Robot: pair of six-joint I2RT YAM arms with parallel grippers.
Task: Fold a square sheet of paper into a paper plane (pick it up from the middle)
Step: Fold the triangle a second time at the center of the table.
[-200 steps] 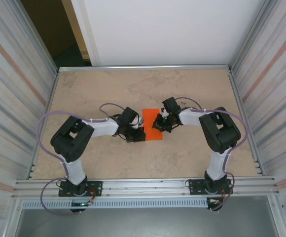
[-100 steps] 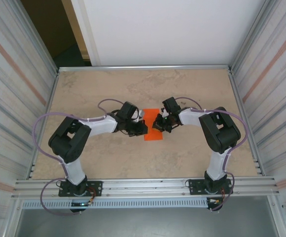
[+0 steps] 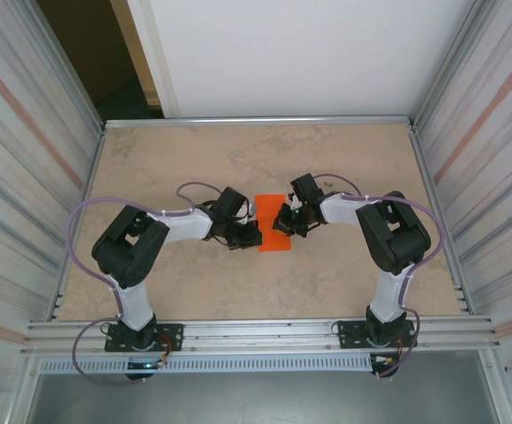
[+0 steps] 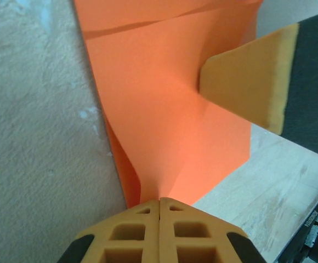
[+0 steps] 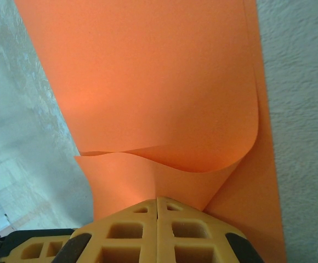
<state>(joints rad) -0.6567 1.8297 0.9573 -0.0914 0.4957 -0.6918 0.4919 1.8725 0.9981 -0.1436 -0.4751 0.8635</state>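
The square sheet of paper (image 3: 274, 222) is bright orange and lies mid-table, folded over into a narrow rectangle. My left gripper (image 3: 252, 235) is at its left edge, near the front corner. In the left wrist view the jaws (image 4: 159, 200) are shut on the paper (image 4: 164, 109), which rises in a crease from the pinch. My right gripper (image 3: 283, 220) reaches over the sheet's right edge to near its middle. Its jaws (image 5: 157, 199) are shut on the paper (image 5: 148, 76), whose loose upper layer curls over. One right gripper finger (image 4: 246, 82) rests against the sheet.
The beige marbled table (image 3: 344, 159) is boxed in by ribbed metal walls (image 3: 26, 177) on both sides and a white panel (image 3: 291, 53) at the back. A metal rail (image 3: 265, 331) runs along the near edge by the arm bases.
The left gripper moved slightly toward the back of the table along the paper's edge, then came partway back. The right arm and the sheet stayed about where they were.
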